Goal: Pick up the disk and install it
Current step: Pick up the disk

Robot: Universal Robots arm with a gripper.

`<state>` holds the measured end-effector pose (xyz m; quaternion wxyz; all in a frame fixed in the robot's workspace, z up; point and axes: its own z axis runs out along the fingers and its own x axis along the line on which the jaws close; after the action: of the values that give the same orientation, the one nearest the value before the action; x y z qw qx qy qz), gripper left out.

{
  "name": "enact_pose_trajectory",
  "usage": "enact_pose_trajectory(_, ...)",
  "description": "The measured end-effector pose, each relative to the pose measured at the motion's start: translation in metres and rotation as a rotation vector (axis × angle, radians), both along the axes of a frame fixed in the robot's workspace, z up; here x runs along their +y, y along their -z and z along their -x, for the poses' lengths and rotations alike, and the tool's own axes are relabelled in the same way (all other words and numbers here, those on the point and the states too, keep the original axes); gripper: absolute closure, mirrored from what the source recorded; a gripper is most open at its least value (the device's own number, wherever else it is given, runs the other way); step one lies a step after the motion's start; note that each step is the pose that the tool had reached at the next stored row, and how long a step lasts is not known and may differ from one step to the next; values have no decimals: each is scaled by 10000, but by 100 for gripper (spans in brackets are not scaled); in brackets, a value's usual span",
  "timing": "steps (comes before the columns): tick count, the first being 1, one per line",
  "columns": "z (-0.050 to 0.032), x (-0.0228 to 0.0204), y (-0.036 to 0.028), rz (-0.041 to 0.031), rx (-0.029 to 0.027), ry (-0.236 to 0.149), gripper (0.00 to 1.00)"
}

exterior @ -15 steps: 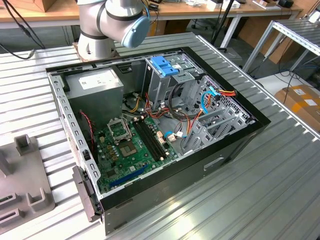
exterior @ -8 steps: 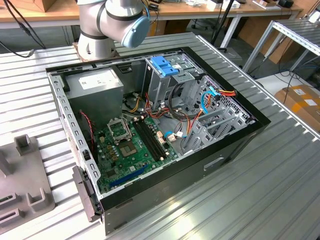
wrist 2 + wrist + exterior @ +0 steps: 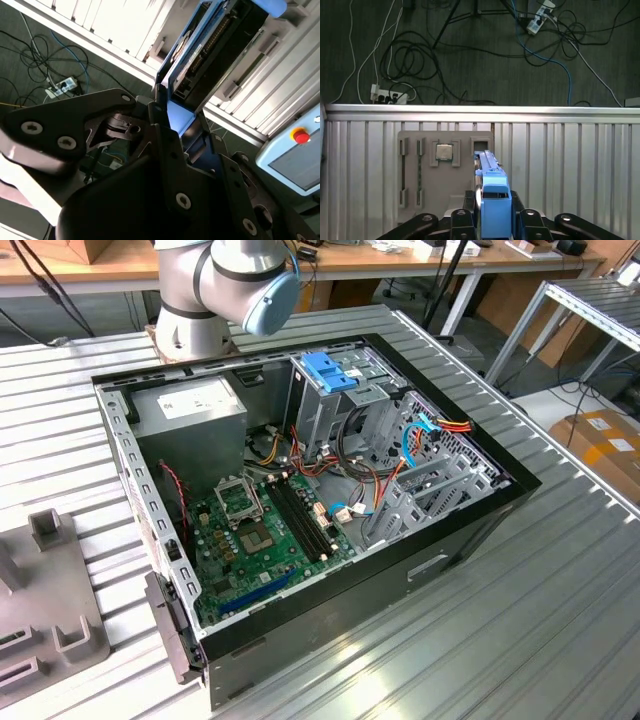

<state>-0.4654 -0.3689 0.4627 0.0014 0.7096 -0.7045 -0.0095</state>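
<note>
**Disk clamped in the pincer, clear of the surface**

Your pincer (image 3: 494, 212) is clamped on the disk (image 3: 488, 162), gripping across its blue end. The drive juts out from the jaws and is carried in the air. In the first wrist view the grey fixture plate (image 3: 420, 175) and the ribbed surface (image 3: 570, 160) lie behind it.

Expect a stiff, dense block that feels heavy for its size and takes shocks badly. The plastic rails are smooth and likely flex a little, so hold it by the sides, not the flat faces.

The pincer body hides where the pads meet the rails. In the second wrist view the disk's far end is cut off. In the exterior view the open computer case (image 3: 330, 500) is crowded with cables, but you can pick out the drive bays.
</note>
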Motion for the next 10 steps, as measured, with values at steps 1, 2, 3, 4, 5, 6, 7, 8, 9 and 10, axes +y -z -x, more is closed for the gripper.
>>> enact_pose_trajectory(1,0,0,-19,0,-1,0,64)
enact_pose_trajectory(2,0,0,-35,0,-1,0,64)
enact_pose_trajectory(3,0,0,-49,0,-1,0,64)
enact_pose_trajectory(4,0,0,-61,0,-1,0,64)
enact_pose_trajectory(5,0,0,-74,0,-1,0,64)
enact_pose_trajectory(6,0,0,-84,-1,-1,0,64)
enact_pose_trajectory(7,0,0,-108,0,-1,0,64)
enact_pose_trajectory(8,0,0,-140,-1,-1,0,64)
enact_pose_trajectory(9,0,0,-187,0,-1,0,64)
enact_pose_trajectory(10,0,0,-207,-1,-1,0,64)
